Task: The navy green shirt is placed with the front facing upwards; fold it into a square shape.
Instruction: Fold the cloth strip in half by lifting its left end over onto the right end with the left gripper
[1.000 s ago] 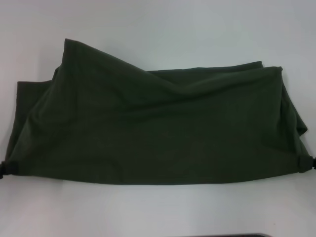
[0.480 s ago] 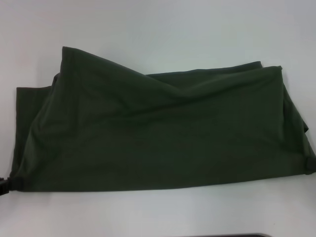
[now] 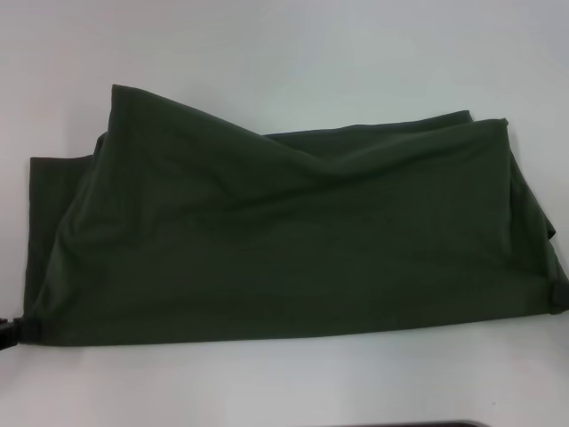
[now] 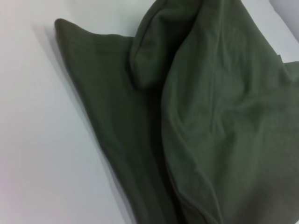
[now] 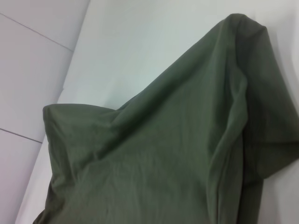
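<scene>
Both grippers, left gripper [image 3: 11, 329] and right gripper [image 3: 557, 297], have fingers clamped on the navy green shirt's [image 3: 284, 240] near corners, holding its folded layer taut across the bench [image 3: 284, 53].

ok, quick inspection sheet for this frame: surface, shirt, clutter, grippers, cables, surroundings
Surface: plain white table, bare around the cloth.
Job's things: navy green shirt folded over into a wide band, plain side up; no lettering or collar in view; a diagonal ridge and slack folds run across it, and the far edge is uneven.
Clutter: nothing seen.
Grippers: left gripper at the shirt's near left corner, right gripper at its near right corner, each with fabric at its tip; only black tips show.
Cables: nothing seen.
Surroundings: dark edge at the bottom of the head view; pale panels with seams beyond the table in the right wrist view.
</scene>
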